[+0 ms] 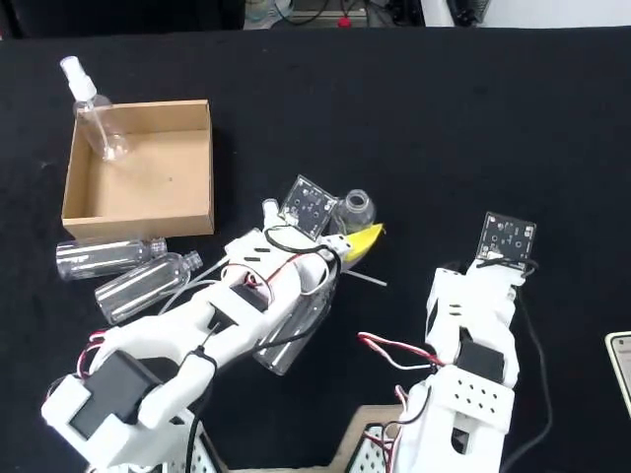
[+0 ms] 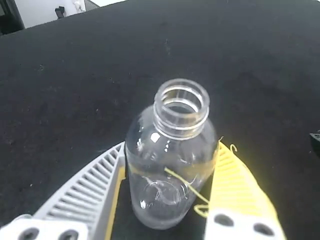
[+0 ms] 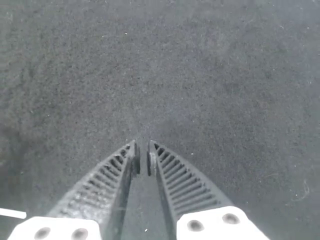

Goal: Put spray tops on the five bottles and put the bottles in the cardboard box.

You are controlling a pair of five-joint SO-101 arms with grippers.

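Left gripper [image 2: 172,150] clamped on an open-necked bottle [image 2: 181,107], mid-table, right of the cardboard box [image 1: 138,219].
High view adds: sprayer-topped bottle [image 1: 97,120] leaning in the box's far-left corner; two bottles [image 1: 108,254] lying just near of it. Right gripper [image 3: 142,152] fingers almost together, holding nothing, over the table [image 3: 225,75].

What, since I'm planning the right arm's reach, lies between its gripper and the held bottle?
Bare black table between right gripper and bottle, per the high view; a thin white tube lies nearby.
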